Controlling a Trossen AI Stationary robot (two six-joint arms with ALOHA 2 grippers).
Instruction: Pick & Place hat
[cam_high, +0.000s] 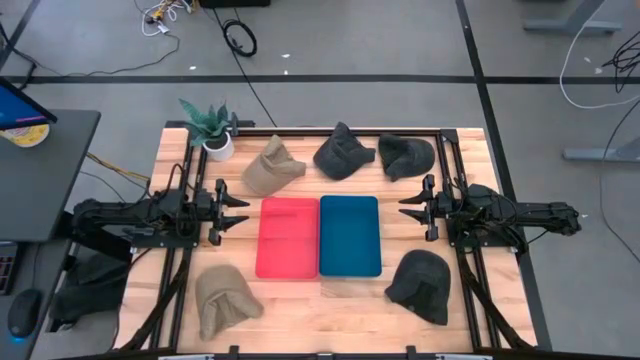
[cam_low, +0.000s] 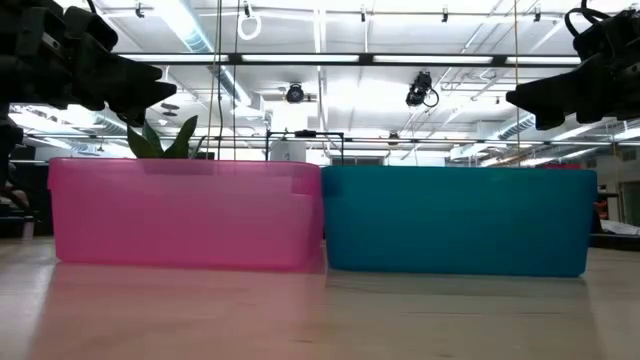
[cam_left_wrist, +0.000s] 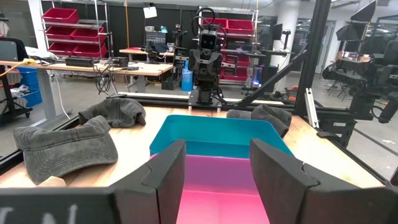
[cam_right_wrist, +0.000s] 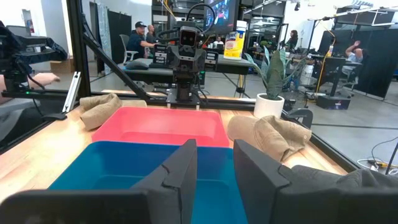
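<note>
Both jaws stand apart and hold nothing. From above, the left gripper (cam_high: 240, 212) hangs over the wood-slat table (cam_high: 330, 305) just beside the red bin (cam_high: 288, 237), and the right gripper (cam_high: 408, 207) faces it beside the blue bin (cam_high: 350, 235); the two smooth rectangular plastic bins touch side by side and look empty. Soft, crumpled cloth hats lie around them: a tan hat (cam_high: 271, 168), a dark grey hat (cam_high: 343, 152) and another dark hat (cam_high: 407, 155) on the far side, a second tan hat (cam_high: 224, 299) and a black hat (cam_high: 422, 284) on the near side. A potted plant (cam_high: 211, 128) stands at the far left corner.

At table height, the translucent red bin (cam_low: 185, 214) and opaque blue bin (cam_low: 455, 220) fill the width.

The left wrist view shows its blocky dark fingers (cam_left_wrist: 165, 180) moderately parted over the red bin's floor, a grey hat (cam_left_wrist: 65, 149) nearby.

The right wrist view shows its fingers (cam_right_wrist: 180, 169) narrowly parted over the blue bin, a tan hat (cam_right_wrist: 273, 135) beside it.
</note>
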